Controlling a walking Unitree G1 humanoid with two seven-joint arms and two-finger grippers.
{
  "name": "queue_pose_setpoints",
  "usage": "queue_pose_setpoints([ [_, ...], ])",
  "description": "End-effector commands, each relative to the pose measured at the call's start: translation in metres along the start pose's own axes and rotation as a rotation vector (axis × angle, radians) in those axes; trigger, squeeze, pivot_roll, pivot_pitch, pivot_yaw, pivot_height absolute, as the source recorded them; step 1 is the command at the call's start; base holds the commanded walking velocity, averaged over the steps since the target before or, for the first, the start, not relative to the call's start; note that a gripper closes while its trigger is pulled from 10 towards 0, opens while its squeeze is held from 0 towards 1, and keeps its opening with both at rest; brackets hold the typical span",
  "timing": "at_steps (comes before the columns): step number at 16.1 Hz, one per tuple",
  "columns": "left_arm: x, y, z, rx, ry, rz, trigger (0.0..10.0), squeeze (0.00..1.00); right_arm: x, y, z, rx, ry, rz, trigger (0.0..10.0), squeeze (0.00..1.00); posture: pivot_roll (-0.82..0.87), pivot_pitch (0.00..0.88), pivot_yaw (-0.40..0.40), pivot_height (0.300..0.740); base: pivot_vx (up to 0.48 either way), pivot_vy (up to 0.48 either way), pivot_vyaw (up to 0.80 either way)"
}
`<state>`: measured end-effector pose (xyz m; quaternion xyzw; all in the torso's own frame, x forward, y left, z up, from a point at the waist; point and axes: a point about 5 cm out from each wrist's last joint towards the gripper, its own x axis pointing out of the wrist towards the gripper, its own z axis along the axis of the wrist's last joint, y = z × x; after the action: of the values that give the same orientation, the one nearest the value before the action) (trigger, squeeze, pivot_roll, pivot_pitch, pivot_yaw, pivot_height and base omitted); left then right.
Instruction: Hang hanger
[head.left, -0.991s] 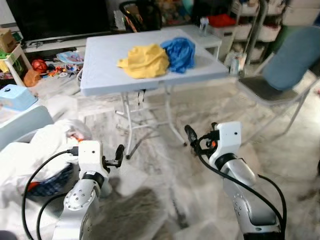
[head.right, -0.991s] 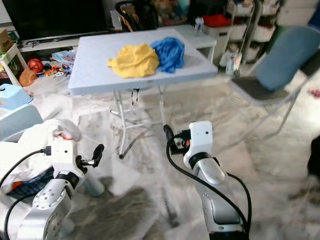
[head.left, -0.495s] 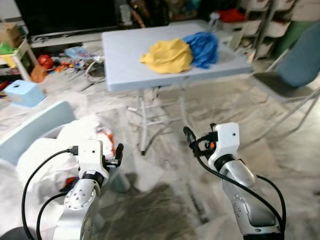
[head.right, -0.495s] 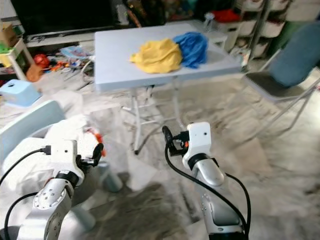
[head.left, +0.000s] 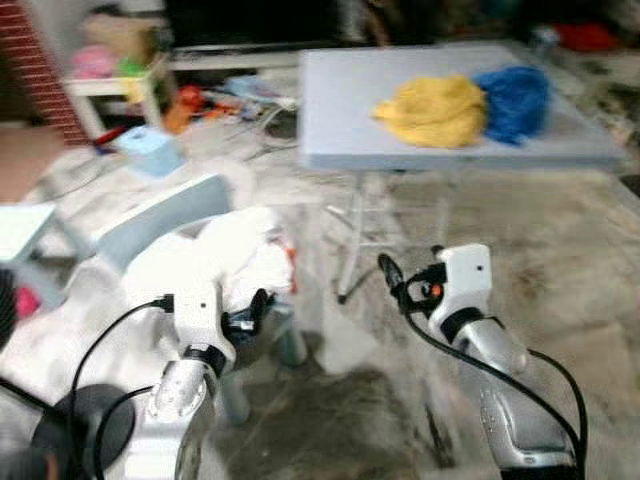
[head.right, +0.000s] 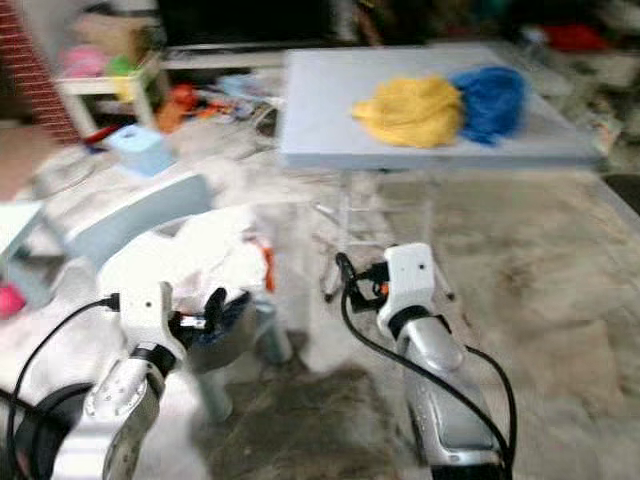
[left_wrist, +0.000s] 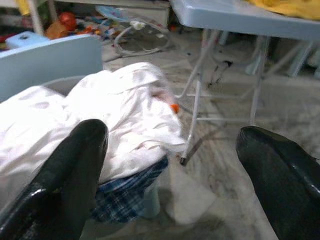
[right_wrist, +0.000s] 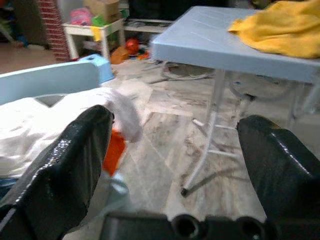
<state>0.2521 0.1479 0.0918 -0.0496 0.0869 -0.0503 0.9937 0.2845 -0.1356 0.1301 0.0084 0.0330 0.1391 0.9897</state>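
Hovering, both grippers, left (left_wrist: 170, 165) and right (right_wrist: 175, 160), fingers apart, empty; white laundry pile (head.left: 215, 265) just ahead.

two silver arms with white wrist blocks and black cables; left gripper (head.left: 262, 303) and right gripper (head.left: 386, 270) have long glossy black fingers (left_wrist: 70, 175).
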Motion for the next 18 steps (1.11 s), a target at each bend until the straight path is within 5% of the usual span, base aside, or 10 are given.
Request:
queue_pose_setpoints([
  [1, 0.000, 0.003, 0.006, 0.006, -0.029, 0.005, 10.0, 0.00, 0.001, 0.005, 0.002, 0.012, -0.010, 0.022, 10.0, 0.00, -0.02, 0.000, 0.002, 0.740, 0.000, 0.000, 0.00],
  [18, 0.001, -0.002, 0.006, -0.022, -0.027, -0.014, 10.0, 0.00, 0.000, 0.017, 0.004, 0.000, -0.018, 0.104, 10.0, 0.00, -0.03, 0.000, -0.006, 0.740, 0.354, 0.000, 0.10],
])
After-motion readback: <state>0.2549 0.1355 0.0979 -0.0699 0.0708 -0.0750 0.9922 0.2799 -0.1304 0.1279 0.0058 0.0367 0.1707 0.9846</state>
